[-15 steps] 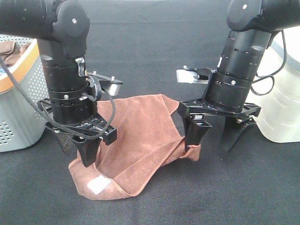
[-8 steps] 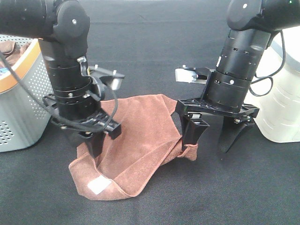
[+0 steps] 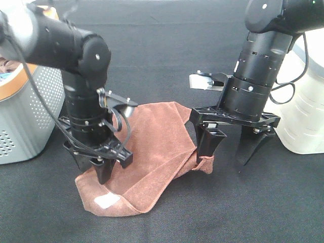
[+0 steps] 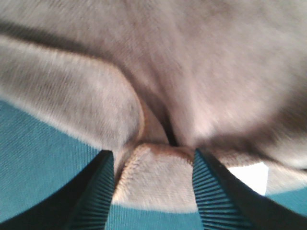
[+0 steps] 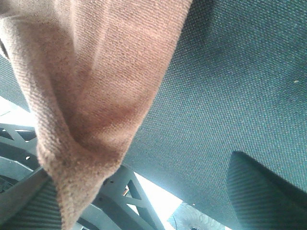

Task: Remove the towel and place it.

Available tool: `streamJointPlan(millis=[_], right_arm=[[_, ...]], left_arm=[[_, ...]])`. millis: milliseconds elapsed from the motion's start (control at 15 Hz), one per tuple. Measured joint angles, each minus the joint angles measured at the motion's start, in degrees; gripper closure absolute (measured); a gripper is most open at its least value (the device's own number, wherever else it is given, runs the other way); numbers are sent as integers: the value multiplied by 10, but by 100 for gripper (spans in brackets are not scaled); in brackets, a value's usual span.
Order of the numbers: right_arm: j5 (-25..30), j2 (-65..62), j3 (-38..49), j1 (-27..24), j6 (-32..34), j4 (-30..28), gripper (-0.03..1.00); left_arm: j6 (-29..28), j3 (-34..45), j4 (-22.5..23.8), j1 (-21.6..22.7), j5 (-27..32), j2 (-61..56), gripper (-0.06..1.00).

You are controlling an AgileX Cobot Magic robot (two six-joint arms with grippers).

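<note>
The soft, light, floppy towel (image 3: 157,147) lies rumpled mid-tabletop (image 3: 167,50), best pinched at 2 corners: the left gripper (image 3: 93,171) straddles a fold near the label (image 3: 107,201), grip unclear, while the right gripper (image 3: 225,156) gapes, a corner draped on 1 finger.

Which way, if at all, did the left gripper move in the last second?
Yes. The left gripper shifted slightly right, away from the grey basket.
</note>
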Motion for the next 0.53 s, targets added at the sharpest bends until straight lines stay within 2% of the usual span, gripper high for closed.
streamJointPlan(millis=[267, 533], right_arm=[[1, 0, 0, 0, 0, 0, 18], [1, -45, 1, 0, 0, -6, 18]], left_arm=[[0, 0, 5, 0, 17, 34, 45], [-11, 0, 36, 0, 34, 38, 45]])
